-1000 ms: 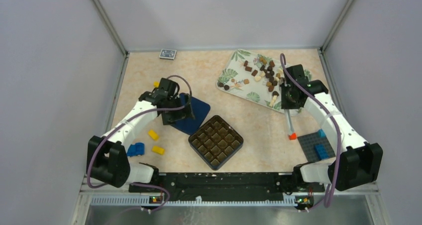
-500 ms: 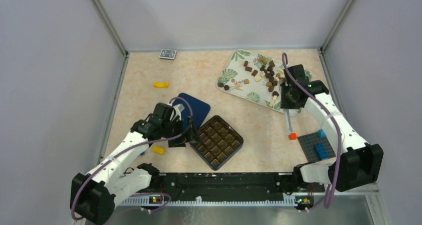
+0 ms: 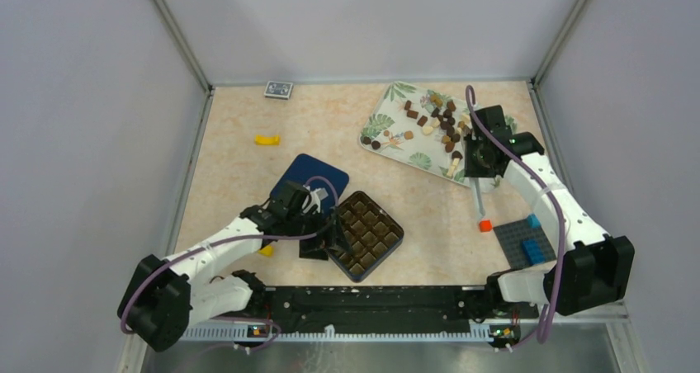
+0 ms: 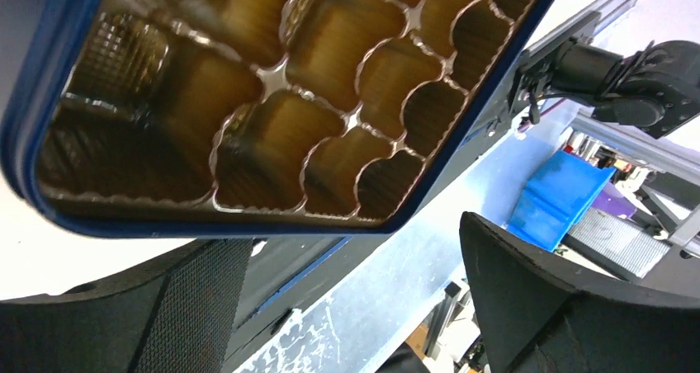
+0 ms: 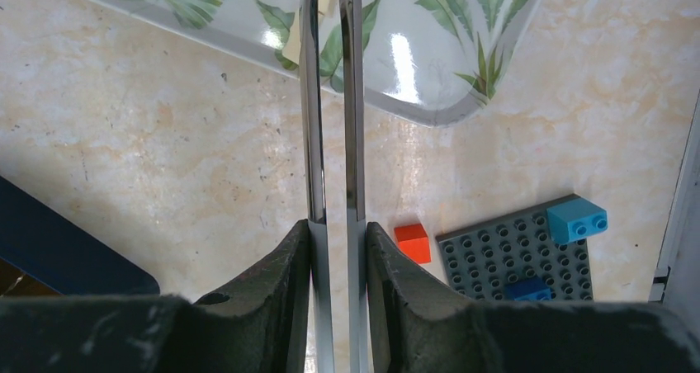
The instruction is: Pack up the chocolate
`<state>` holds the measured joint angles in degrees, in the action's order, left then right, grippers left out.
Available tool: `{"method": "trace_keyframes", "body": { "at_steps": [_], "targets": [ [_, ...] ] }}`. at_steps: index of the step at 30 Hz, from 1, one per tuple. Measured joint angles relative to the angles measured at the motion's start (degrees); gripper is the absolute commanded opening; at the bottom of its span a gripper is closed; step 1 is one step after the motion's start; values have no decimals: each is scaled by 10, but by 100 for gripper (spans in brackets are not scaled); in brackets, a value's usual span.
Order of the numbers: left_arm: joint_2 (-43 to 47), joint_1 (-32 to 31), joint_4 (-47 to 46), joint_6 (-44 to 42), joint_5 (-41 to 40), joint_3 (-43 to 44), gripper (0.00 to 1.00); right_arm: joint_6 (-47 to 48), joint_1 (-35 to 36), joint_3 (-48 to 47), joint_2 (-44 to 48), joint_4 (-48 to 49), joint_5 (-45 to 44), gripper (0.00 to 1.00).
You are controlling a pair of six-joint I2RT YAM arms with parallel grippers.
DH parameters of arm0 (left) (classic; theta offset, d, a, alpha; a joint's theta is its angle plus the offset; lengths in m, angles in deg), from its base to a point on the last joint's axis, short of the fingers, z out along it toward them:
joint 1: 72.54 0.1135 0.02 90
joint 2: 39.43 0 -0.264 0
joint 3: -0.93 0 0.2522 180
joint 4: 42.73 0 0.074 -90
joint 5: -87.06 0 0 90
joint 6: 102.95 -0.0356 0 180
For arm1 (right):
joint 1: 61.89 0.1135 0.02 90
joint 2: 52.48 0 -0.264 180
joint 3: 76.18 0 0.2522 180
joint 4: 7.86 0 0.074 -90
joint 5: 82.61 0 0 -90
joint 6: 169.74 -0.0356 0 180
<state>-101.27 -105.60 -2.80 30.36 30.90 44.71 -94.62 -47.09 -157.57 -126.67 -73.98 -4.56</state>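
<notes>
The right gripper pinches slim metal tweezers — the small brown and cream chocolates, on the leaf-patterned tray far right, seem too tiny for bare jaws. The left gripper, spread wide, sits at the left corner of the empty dark-blue compartment box — likely to steady it.

This is a robotics lab cell. Grey panels on metal posts enclose the table left, right and far. Two arms bolt to a black rail at its near edge.
</notes>
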Motion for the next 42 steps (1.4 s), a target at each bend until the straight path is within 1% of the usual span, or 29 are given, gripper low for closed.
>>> {"method": "trace_keyframes", "body": {
  "at_steps": [7,11,14,17,20,23,27,30,33,37,42],
  "targets": [
    [-25,-3,-87,29,7,-1,99,10,-13,2,0,5,-1,30],
    [-60,-11,-156,43,15,-3,99,12,-25,5,0,6,4,30],
    [-89,-20,-188,48,15,-1,99,12,-30,13,0,6,10,31],
    [-127,-33,-210,51,15,20,99,12,-33,24,0,5,21,32],
    [-163,-48,-223,49,14,63,99,12,-33,32,-3,4,33,33],
    [-184,-66,-215,36,12,122,99,12,-33,32,-8,3,44,36],
    [-183,-77,-183,11,12,176,99,12,-34,32,-9,3,54,38],
    [-169,-77,-139,-9,3,188,99,12,-34,33,-9,3,54,39],
    [-138,-77,-75,-31,-19,191,99,12,-34,39,-9,3,53,39],
    [-103,-71,19,-53,-85,241,99,11,-34,47,-9,3,53,38],
    [-54,-51,55,-59,-192,289,99,11,-34,50,-9,3,59,38]
  ]
}}
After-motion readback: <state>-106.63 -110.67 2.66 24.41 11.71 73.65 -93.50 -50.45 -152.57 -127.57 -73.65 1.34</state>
